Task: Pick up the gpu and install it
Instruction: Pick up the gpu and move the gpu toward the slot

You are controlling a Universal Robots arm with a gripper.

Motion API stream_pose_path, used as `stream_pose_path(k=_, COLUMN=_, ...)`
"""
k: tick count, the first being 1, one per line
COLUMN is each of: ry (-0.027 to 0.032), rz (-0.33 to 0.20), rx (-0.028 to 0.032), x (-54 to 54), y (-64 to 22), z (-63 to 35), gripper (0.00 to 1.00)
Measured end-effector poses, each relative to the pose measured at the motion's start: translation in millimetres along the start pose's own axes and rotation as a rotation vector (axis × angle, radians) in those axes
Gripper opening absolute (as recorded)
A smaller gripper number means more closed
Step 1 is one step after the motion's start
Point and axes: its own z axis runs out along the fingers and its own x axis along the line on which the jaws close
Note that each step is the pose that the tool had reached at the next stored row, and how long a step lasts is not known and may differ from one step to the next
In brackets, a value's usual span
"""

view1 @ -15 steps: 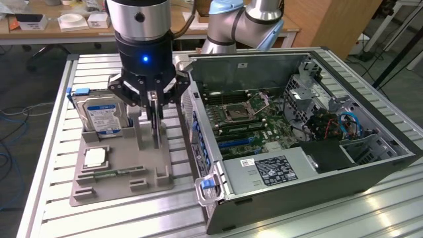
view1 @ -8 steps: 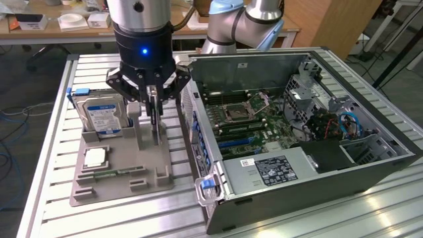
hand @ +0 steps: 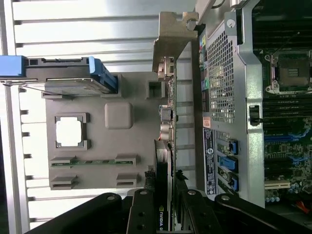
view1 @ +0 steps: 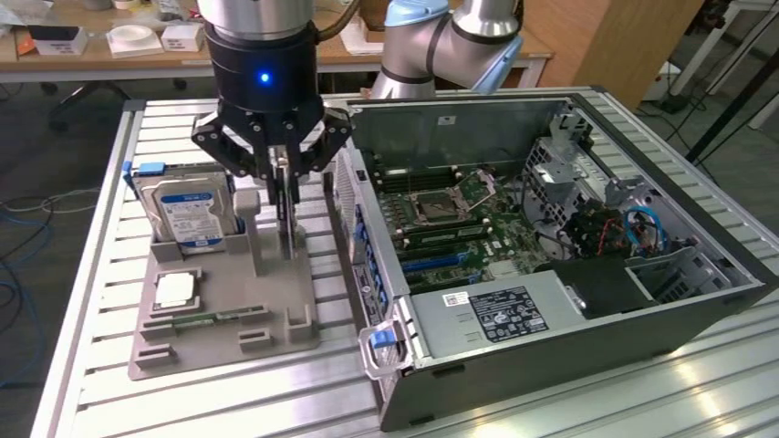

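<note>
The gpu (view1: 288,228) is a thin dark card standing on edge over the grey holder tray (view1: 219,342), between the hard drive and the open computer case (view1: 548,228). My gripper (view1: 287,182) reaches straight down onto its upper edge. In the wrist view the gpu (hand: 165,156) runs edge-on away from the gripper (hand: 165,184), with its silvery end bracket (hand: 171,39) at the far end. Both fingers press against the card's faces, so the gripper is shut on it. Whether the card's lower edge still rests in the holder I cannot tell.
A silver hard drive (view1: 182,214) with a blue-white label stands in the tray. A square processor chip (view1: 177,289) and a green memory stick (view1: 210,318) lie nearer the front. The case lies open-side up to the exterior view's right, its motherboard (view1: 462,228) exposed.
</note>
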Motion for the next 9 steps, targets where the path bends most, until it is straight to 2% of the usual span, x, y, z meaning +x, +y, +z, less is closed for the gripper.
stream_pose_path(k=9, ry=-0.0001, rz=0.000, rx=-0.0001, x=-0.3, y=0.5, z=-11.9, gripper=0.26)
